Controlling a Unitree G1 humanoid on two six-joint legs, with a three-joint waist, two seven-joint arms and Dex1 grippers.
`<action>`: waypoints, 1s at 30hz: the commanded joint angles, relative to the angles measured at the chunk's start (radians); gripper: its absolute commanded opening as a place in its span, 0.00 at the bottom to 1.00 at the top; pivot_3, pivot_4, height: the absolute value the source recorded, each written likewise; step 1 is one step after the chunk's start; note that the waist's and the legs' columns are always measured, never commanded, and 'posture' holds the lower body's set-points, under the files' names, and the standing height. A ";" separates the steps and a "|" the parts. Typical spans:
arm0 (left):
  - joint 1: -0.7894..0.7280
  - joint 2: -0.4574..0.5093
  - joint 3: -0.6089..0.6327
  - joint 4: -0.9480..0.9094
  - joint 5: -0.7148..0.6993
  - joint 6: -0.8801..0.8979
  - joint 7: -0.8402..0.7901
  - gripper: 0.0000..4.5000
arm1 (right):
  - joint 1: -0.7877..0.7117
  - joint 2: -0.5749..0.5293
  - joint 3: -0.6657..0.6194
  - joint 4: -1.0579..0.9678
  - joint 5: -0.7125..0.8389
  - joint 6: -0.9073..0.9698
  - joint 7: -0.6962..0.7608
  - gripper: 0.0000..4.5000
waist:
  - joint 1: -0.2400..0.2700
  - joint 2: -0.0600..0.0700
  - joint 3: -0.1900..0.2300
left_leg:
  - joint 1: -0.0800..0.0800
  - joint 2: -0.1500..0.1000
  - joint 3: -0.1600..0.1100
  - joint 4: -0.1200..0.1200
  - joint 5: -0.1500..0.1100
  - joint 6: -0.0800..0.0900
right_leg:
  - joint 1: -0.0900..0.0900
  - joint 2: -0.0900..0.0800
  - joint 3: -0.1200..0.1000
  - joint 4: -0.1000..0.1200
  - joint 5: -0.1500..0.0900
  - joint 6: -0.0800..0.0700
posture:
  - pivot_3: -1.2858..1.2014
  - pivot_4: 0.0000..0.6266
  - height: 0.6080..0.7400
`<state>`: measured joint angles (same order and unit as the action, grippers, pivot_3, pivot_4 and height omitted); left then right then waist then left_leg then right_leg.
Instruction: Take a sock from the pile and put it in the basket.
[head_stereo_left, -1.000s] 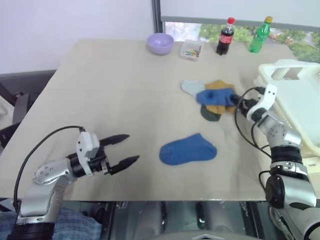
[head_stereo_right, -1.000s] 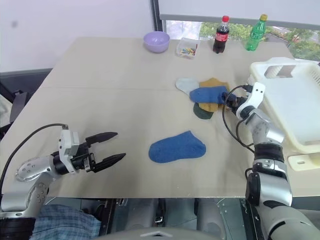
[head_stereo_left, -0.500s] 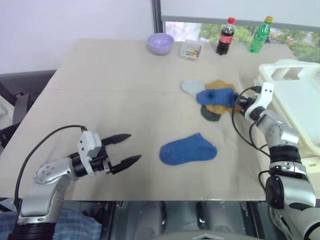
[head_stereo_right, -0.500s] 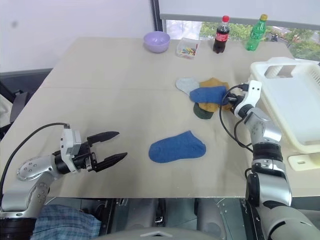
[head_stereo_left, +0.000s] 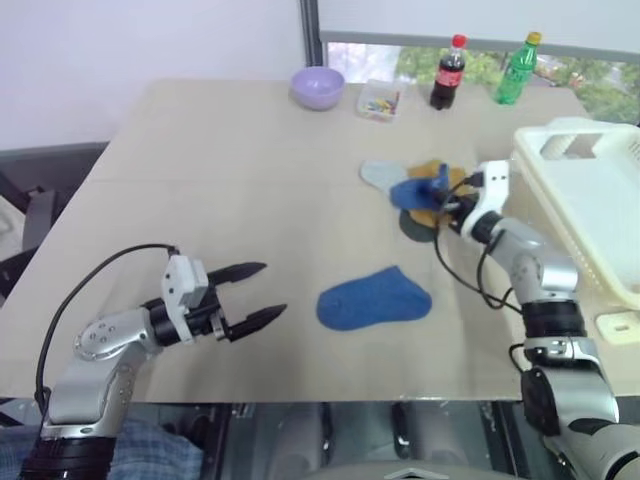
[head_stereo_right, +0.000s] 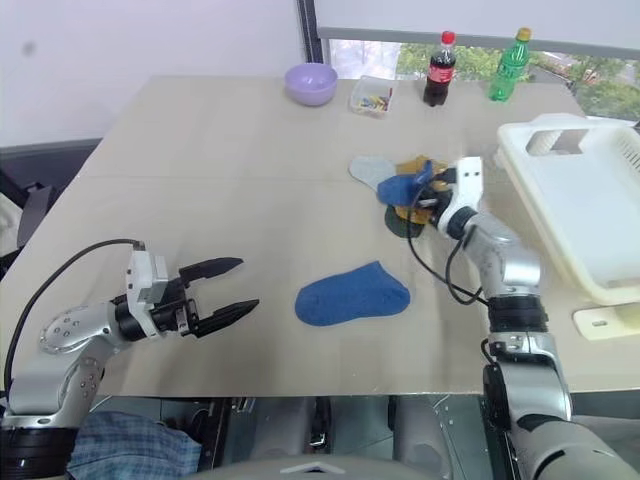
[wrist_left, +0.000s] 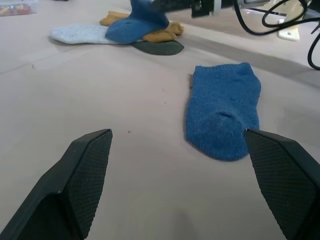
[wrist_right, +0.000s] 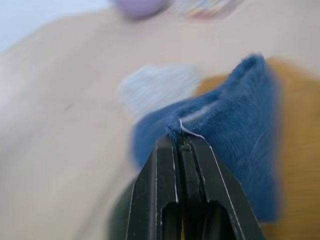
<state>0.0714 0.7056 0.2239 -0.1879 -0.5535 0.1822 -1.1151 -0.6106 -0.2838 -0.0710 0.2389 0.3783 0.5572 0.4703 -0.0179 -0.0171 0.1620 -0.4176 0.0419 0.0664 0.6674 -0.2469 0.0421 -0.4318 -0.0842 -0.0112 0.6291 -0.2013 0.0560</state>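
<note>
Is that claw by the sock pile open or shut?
Shut: the right gripper pinches a fold of the blue sock.

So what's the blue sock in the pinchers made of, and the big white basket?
The blue sock looks like soft knitted fabric: fuzzy surface, folding where the right gripper pinches it. The basket looks like hard, smooth white plastic, with a thick moulded rim.

My beige table (head_stereo_left: 230, 190) runs back to a plain white wall (head_stereo_left: 130, 45); a dark-framed window (head_stereo_left: 420, 40) at its far edge shows green foliage outside.
</note>
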 joint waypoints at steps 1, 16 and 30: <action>-0.011 0.005 0.001 -0.040 -0.006 -0.001 0.002 1.00 | 0.009 0.021 0.026 -0.116 0.024 0.053 0.009 0.03 | 0.000 0.000 0.000 | 0.000 0.000 0.000 0.000 0.000 0.000 | 0.000 0.000 0.000 0.000 0.000 -0.001 | 0.52 0.24 0.93; -0.023 0.001 -0.015 -0.039 -0.002 0.002 0.007 1.00 | 0.050 0.115 0.130 -0.309 0.062 0.220 0.014 0.03 | 0.000 0.000 0.000 | 0.000 0.000 0.000 0.000 0.000 0.000 | 0.000 0.000 0.000 0.000 -0.001 -0.002 | 0.52 0.24 0.93; -0.029 -0.003 -0.017 0.046 0.014 -0.061 -0.048 1.00 | 0.110 0.042 0.164 -0.490 0.282 0.540 0.143 0.03 | 0.003 0.000 0.000 | 0.000 0.000 0.000 0.000 0.000 0.000 | 0.000 0.000 0.000 0.000 -0.001 -0.002 | 0.52 0.24 0.93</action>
<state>0.0456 0.7024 0.1961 -0.1415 -0.5392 0.1438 -1.1507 -0.5062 -0.2202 0.1005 -0.1916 0.6000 1.0465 0.5673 -0.0145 -0.0171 0.1620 -0.4176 0.0418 0.0659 0.6677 -0.2470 0.0420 -0.4316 -0.0846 -0.0117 0.6289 -0.2028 0.0534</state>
